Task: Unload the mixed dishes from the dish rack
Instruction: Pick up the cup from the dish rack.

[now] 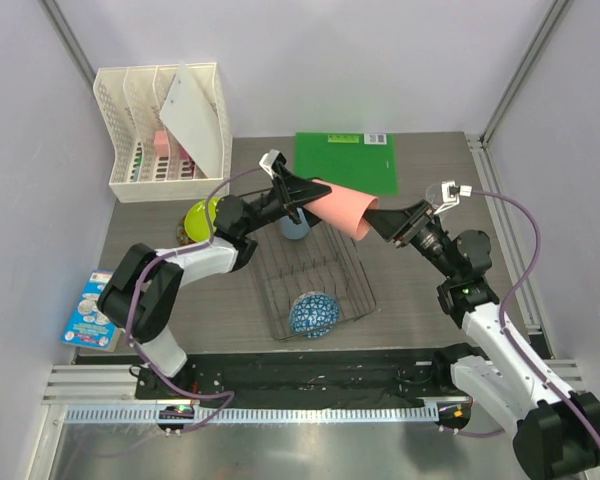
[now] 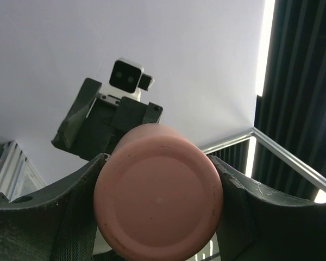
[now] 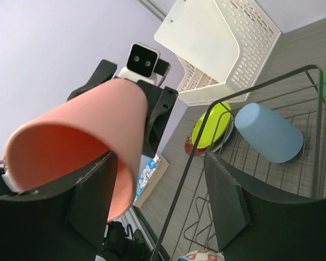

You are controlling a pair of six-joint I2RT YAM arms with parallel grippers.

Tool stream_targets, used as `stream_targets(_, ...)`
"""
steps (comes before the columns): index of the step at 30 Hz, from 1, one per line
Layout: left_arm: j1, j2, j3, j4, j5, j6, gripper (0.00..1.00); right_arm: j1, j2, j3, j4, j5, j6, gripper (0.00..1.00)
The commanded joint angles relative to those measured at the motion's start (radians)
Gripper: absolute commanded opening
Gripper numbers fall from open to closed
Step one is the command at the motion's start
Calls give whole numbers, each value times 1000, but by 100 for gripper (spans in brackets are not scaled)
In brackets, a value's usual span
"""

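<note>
Left gripper [image 1: 308, 197]: clamped on base of salmon-pink cup [image 1: 342, 210].
Cup: tilted in the air above dish rack [image 1: 352, 262], mouth toward right gripper [image 1: 385, 226].
Right gripper: spread wide at cup's rim; contact unclear.

**Cup lifted clear, bowl left in the dish rack**

We see the salmon-pink cup [image 1: 342, 210] held in the air over the far end of the dish rack [image 1: 310, 265], tipped on its side. A pale blue cup [image 1: 295, 229] stands upside down inside the rack's far end. The blue-and-white patterned round bowl [image 1: 314, 314] sits at its near end. Just outside the far-left corner, the yellow-green plate [image 1: 200, 216] lies on the dark red patterned plate [image 3: 194, 148].
</note>
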Motion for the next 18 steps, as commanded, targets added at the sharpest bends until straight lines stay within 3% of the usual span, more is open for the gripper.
stream_targets(1,-22,12,34,272,23,-13,0,12,61,63,121,5,14,70)
stream_targets(4,-28,24,31,271,29,-12,0,16,93,92,131,-5,19,58)
stream_targets(5,-29,27,31,269,34,-13,0,16,115,103,109,-18,17,49)
stream_targets(6,-31,29,26,269,31,-13,0,18,125,120,97,-27,20,21)
stream_targets(8,-31,29,28,271,32,-2,4,20,126,126,71,-38,22,4)
stream_targets(9,-31,26,29,269,43,5,12,20,116,123,60,-38,19,1)
stream_targets(10,-31,22,33,251,49,16,31,18,107,126,25,-27,8,1)
stream_targets(12,-28,1,46,191,87,77,52,16,60,146,-33,-12,-16,1)
stream_targets(13,-25,-17,51,141,101,109,81,18,40,160,-117,-1,-56,1)
stream_targets(14,-11,-37,54,1,114,219,99,18,18,177,-174,37,-84,1)
stream_targets(16,9,-124,52,-187,111,374,100,18,-43,253,-374,86,-189,1)
stream_targets(17,33,-158,52,-457,92,468,100,20,-61,287,-462,181,-243,1)
stream_targets(18,41,-200,68,-599,62,663,100,20,-87,359,-537,232,-285,1)
